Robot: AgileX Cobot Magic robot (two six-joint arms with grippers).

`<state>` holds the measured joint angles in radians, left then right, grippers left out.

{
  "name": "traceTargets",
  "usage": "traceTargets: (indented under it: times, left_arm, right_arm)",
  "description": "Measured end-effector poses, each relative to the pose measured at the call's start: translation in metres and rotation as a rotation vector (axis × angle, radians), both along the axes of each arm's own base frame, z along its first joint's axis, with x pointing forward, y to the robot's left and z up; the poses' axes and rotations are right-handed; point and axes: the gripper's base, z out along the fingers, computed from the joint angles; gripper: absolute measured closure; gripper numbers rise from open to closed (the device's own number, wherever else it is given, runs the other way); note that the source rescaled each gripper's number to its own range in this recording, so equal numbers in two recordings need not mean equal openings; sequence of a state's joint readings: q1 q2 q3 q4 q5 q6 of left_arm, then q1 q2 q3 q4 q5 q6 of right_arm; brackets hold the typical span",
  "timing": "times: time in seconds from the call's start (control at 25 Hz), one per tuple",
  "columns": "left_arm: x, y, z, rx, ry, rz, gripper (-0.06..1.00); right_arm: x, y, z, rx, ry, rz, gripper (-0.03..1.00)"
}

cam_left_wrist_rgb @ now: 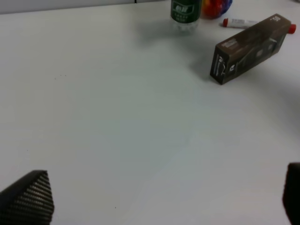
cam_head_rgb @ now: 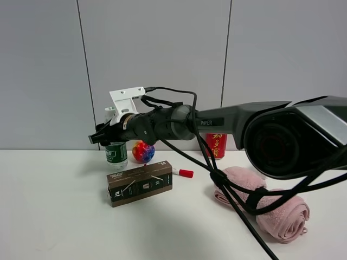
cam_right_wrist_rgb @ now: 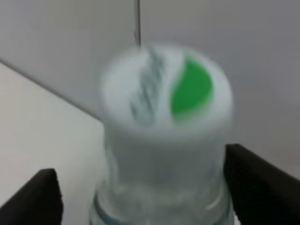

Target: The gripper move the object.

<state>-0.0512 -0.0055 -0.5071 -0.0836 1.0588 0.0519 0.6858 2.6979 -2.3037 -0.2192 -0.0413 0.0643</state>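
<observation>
The clear water bottle point(cam_head_rgb: 116, 154) with a green label stands at the back left of the white table. My right arm reaches across from the right, and its gripper point(cam_head_rgb: 100, 136) is at the bottle's upper part. In the right wrist view the white cap with a green mark point(cam_right_wrist_rgb: 164, 122) fills the middle. The gripper point(cam_right_wrist_rgb: 150, 187) is open, with one black finger point(cam_right_wrist_rgb: 40, 197) on each side of the bottle. A gap shows on one side. My left gripper point(cam_left_wrist_rgb: 159, 197) is open and empty well above bare table, far from the bottle point(cam_left_wrist_rgb: 185, 11).
A brown box point(cam_head_rgb: 140, 183) lies in front of the bottle, with a red-capped marker point(cam_head_rgb: 182, 173) and a coloured ball point(cam_head_rgb: 143, 151) beside it. A red can point(cam_head_rgb: 216, 145) stands at the back. A rolled pink towel point(cam_head_rgb: 271, 208) lies right. Black cables hang from the arm.
</observation>
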Motion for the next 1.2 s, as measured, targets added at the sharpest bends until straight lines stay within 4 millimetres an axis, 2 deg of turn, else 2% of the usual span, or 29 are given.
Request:
traceTargets:
  times: [0.2,0.32,0.4,0.68,0.84,0.96,1.2]
  left_arm:
    - [0.000,0.000,0.000,0.001,0.000,0.000,-0.06]
    - [0.000,0.000,0.000,0.001,0.000,0.000,-0.06]
    - [0.000,0.000,0.000,0.001,0.000,0.000,-0.06]
    - [0.000,0.000,0.000,0.000,0.000,0.000,-0.06]
    - [0.000,0.000,0.000,0.000,0.000,0.000,-0.06]
    - [0.000,0.000,0.000,0.000,0.000,0.000,-0.06]
    - [0.000,0.000,0.000,0.001,0.000,0.000,-0.06]
  right_arm:
    - [0.000,0.000,0.011,0.011,-0.014,0.000,0.37]
    - [-0.003,-0.001,0.032,-0.001,-0.002,-0.010,0.30]
    - [-0.007,-0.002,0.058,-0.012,0.009,-0.019,0.28]
    - [-0.036,-0.030,0.185,-0.041,-0.029,-0.064,0.28]
    - [-0.077,-0.048,0.264,-0.099,-0.105,-0.047,0.28]
    - [-0.118,-0.064,0.316,-0.168,-0.152,-0.017,0.28]
    - [-0.191,-0.089,0.380,-0.217,-0.203,0.040,0.27]
